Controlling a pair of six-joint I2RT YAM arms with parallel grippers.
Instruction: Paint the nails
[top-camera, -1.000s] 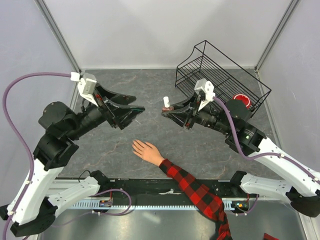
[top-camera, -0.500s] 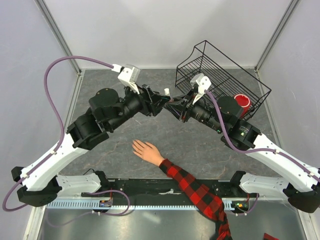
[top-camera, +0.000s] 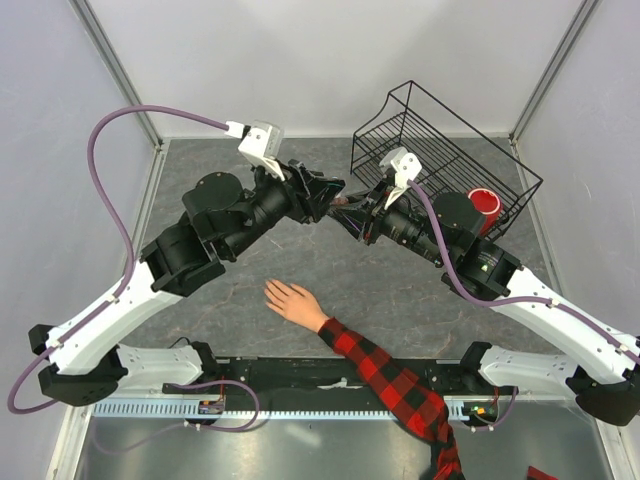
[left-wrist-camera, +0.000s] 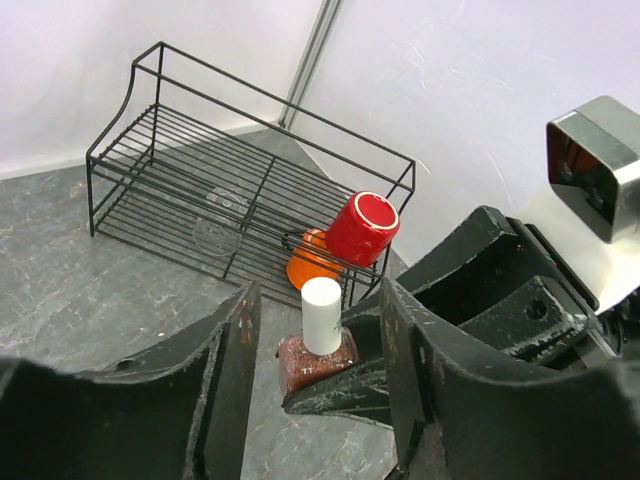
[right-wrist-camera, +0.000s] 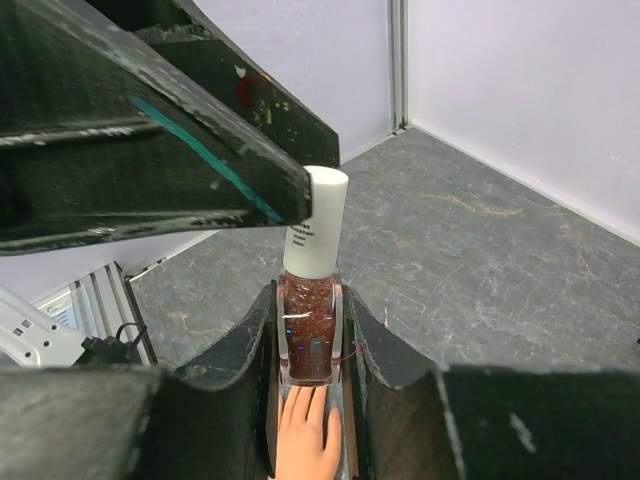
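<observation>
After swinging in from the left, found left hand (left-wrist-camera: 316, 300) narrowing but apart around white cap (right-wrist-camera: 318, 235), right hand (top-camera: 352, 210) clamped on bottle (right-wrist-camera: 308, 335); judged uncapping imminent, nails (top-camera: 270, 290) unpainted.

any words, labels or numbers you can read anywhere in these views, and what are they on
On the white cap of the nail polish bottle: a few lines of tiny dark print, too small to read.
On the wire rack, red cup and plaid sleeve: no lettering visible.
</observation>
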